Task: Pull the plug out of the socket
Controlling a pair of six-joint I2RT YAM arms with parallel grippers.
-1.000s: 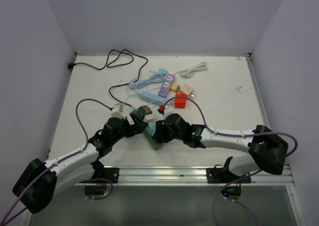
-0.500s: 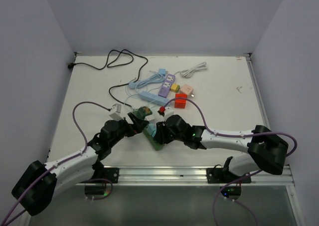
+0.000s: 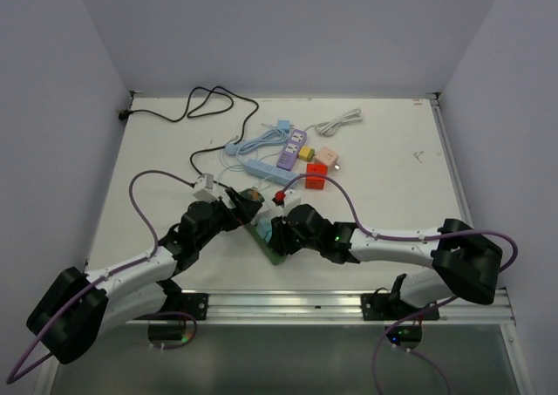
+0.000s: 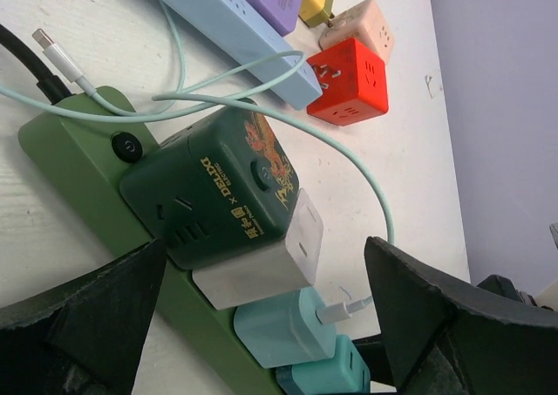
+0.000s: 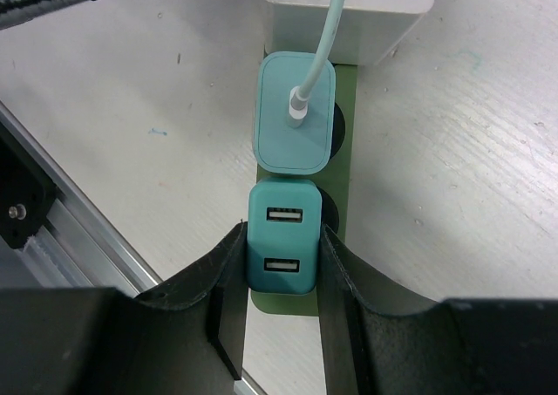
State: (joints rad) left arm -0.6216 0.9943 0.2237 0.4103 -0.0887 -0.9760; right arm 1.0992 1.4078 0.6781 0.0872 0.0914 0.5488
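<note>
Right wrist: right hand [image 5: 281, 269] tight around teal plug [image 5: 280, 238], seemingly in green strip [image 5: 344, 181]

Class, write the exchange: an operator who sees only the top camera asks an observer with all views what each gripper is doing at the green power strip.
Operator: From above, the arms block my view. Is the right gripper on a plug?
Observer: Yes, it is shut on the teal charger with two USB ports, plugged into the green strip.
Operator: And the left gripper?
Observer: Open, aimed at the dark green cube on the same strip.
</note>
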